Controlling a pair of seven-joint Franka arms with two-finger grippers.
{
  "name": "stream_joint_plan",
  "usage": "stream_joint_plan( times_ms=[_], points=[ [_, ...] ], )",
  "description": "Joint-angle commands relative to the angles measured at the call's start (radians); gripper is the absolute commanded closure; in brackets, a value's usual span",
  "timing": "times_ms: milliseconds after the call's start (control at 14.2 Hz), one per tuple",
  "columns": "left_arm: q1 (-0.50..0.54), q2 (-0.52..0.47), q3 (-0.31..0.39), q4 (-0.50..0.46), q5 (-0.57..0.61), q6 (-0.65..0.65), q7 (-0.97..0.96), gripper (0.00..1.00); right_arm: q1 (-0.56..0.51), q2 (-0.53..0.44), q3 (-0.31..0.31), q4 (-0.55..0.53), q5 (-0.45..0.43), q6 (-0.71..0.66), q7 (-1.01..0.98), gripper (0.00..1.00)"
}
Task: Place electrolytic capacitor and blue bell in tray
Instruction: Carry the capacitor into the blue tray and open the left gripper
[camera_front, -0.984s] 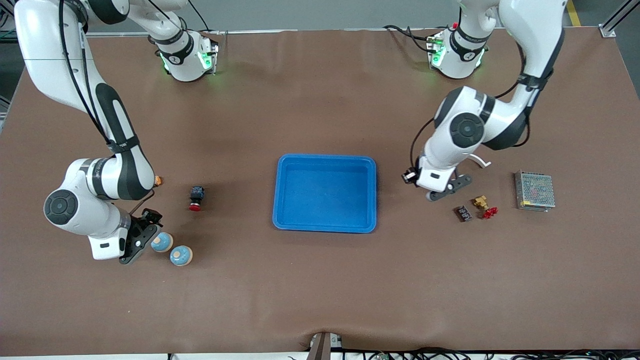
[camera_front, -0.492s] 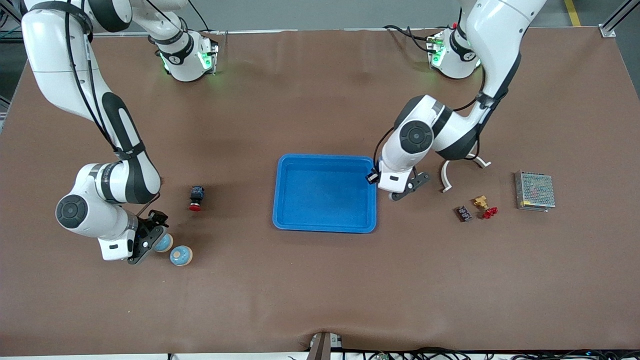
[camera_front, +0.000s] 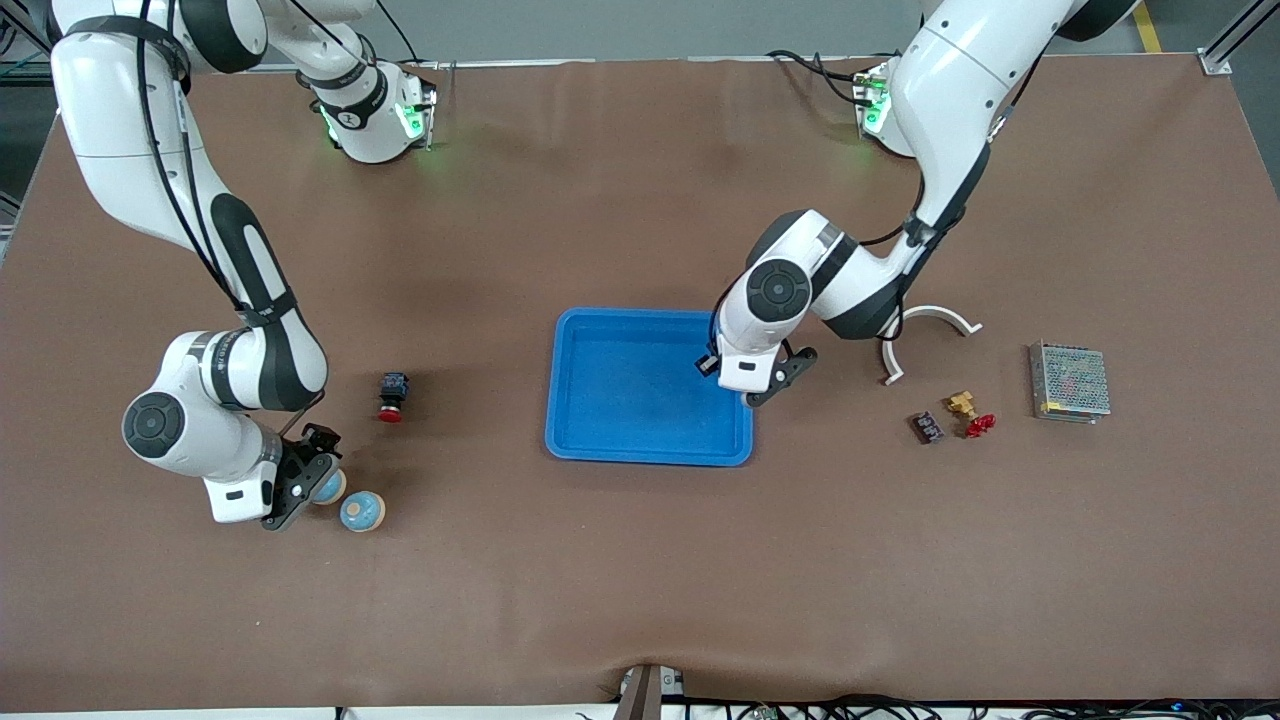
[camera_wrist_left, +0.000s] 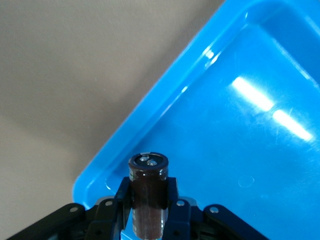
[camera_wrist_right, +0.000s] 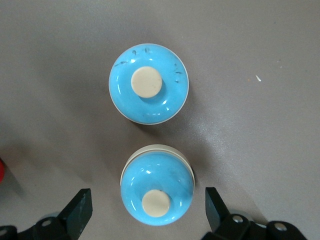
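The bright-blue tray (camera_front: 600, 445) lies mid-table. My left gripper (camera_front: 762, 392) hangs over the tray's rim at the left arm's end, shut on a dark brown electrolytic capacitor (camera_wrist_left: 148, 192); the tray's corner (camera_wrist_left: 210, 125) shows below it. Two blue bells with cream knobs sit toward the right arm's end: one (camera_front: 362, 511) stands free, the other (camera_front: 328, 486) is partly under my right gripper (camera_front: 297, 492). In the right wrist view my open right gripper (camera_wrist_right: 149, 210) straddles one bell (camera_wrist_right: 157, 186) without touching it; the second bell (camera_wrist_right: 148, 90) lies just past it.
A red-and-black push button (camera_front: 392, 396) stands between the bells and the tray. Toward the left arm's end lie a white curved part (camera_front: 925, 325), a small dark module (camera_front: 927, 427), a brass fitting (camera_front: 962, 403), a red piece (camera_front: 980, 425) and a metal mesh box (camera_front: 1069, 381).
My left arm carried the capacitor from near the small parts to over the tray's rim. My right gripper shifted slightly, settling around the bell nearer the right arm's end.
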Motion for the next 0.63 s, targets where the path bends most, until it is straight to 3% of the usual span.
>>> stream_joint_plan(
  times_ms=[0,281,351,562],
  points=[
    [-0.027,0.049,0.012,0.057,0.039,-0.018,-0.040,1.00,-0.010,0.027,0.007,0.021,0.020,0.016,-0.027,0.00],
    [-0.025,0.067,0.012,0.059,0.056,-0.016,-0.040,0.97,-0.010,0.038,0.007,0.023,0.020,0.038,-0.027,0.00],
    [-0.024,0.067,0.012,0.059,0.056,-0.016,-0.038,0.66,-0.009,0.038,0.007,0.021,0.020,0.039,-0.026,0.00],
    [-0.019,0.061,0.015,0.074,0.056,-0.018,-0.041,0.25,-0.009,0.040,0.007,0.023,0.023,0.039,-0.024,0.00]
  ],
)
